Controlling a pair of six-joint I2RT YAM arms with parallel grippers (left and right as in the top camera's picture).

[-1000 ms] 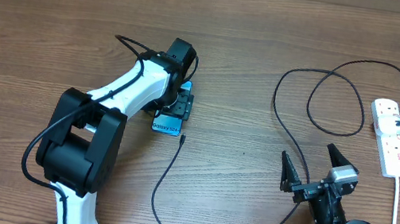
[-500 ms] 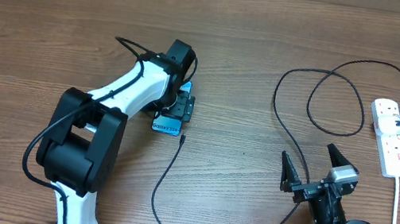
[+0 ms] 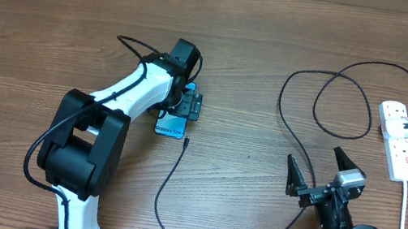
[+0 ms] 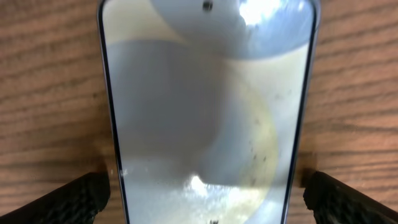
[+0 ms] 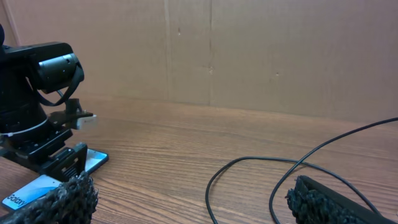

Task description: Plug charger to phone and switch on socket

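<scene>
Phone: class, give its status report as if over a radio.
Left gripper open, astride phone. Right gripper open, off to the side. Charger tip loose by phone's end, unplugged. Nothing between them.

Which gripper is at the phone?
The left gripper, its open fingers straddling the phone; the right gripper sits open, well away from it.
</scene>
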